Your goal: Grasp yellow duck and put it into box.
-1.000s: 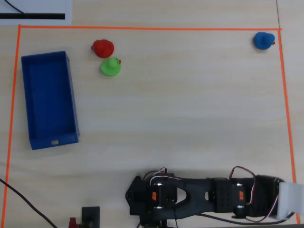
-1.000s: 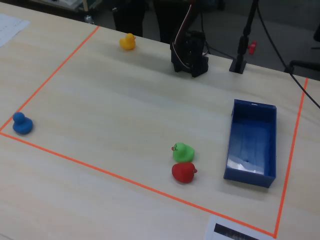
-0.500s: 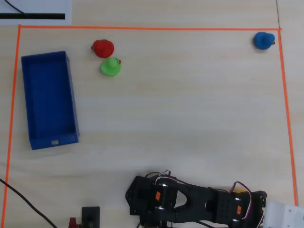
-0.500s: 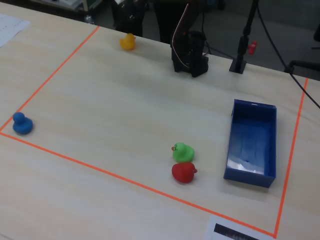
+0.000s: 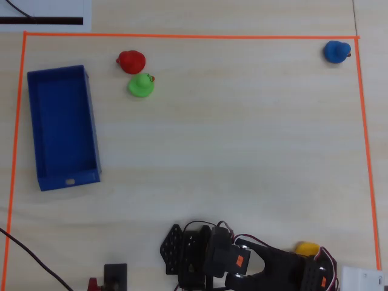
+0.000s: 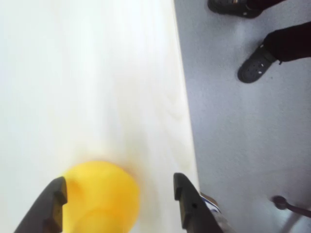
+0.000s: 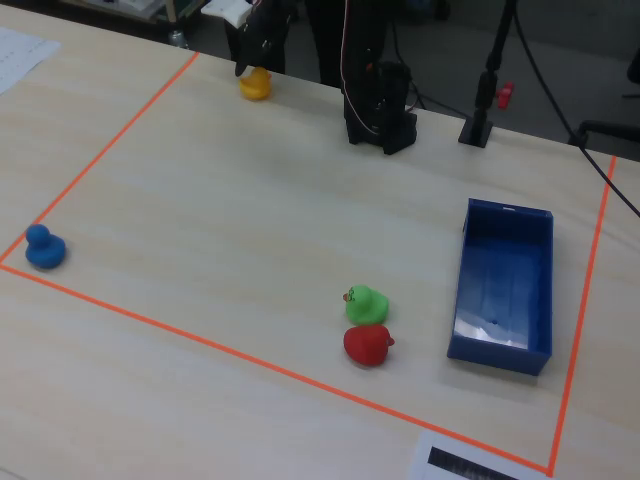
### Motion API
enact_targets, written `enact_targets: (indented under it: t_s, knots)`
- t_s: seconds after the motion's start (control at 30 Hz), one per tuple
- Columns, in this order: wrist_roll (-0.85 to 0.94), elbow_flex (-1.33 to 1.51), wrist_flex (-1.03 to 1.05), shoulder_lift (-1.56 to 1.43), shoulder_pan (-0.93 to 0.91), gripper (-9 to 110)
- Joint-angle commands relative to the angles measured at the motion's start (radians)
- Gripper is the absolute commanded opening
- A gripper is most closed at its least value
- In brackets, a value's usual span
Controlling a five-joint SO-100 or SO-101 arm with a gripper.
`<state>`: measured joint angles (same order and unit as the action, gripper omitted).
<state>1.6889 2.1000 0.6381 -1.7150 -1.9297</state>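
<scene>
The yellow duck (image 6: pixel 99 196) fills the lower left of the wrist view, blurred, between my gripper's (image 6: pixel 120 187) two dark fingers. The gripper is open: its left finger is close against the duck and its right finger stands well clear. In the fixed view the duck (image 7: pixel 255 86) sits at the far left of the table, just inside the orange tape, with the gripper (image 7: pixel 250 62) right above it. From overhead the duck (image 5: pixel 307 248) peeks out beside the arm at the bottom right. The dark blue box (image 5: pixel 36 127) lies far off at the left, with no duck in it.
A green duck (image 5: pixel 140 85) and a red duck (image 5: pixel 131 60) sit together near the box. A blue duck (image 5: pixel 336 51) is in the top right corner. Orange tape (image 5: pixel 365 139) frames the work area. In the wrist view the table edge (image 6: pixel 187 126) runs just right of the duck.
The arm has swung from the base toward the yellow duck and come down over it. The duck, first hidden under the arm in the overhead view, now shows.
</scene>
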Motion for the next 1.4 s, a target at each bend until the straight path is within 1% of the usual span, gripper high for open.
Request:
enact_targets:
  t_s: [0.0, 0.07, 0.2, 0.27, 0.33, 0.53, 0.7, 0.8, 0.9, 1.03, 1.23, 1.37]
  knots:
    - [0.089, 0.037, -0.12, -0.003, -0.031, 31]
    - [0.14, 0.106, -0.193, -0.009, -0.04, 31]
    - [0.193, 0.204, -0.276, -0.038, -0.04, 32]
    - [0.189, 0.23, -0.288, -0.06, -0.026, 32]
    - [0.147, 0.238, -0.279, -0.086, 0.002, 32]
    - [0.029, 0.221, -0.06, -0.218, 0.104, 32]
    - [-0.02, 0.247, 0.164, -0.388, 0.173, 31]
    - [-0.023, 0.253, 0.298, -0.474, 0.172, 31]
    - [-0.011, 0.249, 0.377, -0.514, 0.143, 31]
    - [0.014, 0.233, 0.379, -0.52, 0.097, 31]
    - [0.08, 0.206, 0.308, -0.466, 0.014, 31]
    - [0.083, 0.198, 0.314, -0.46, -0.002, 31]
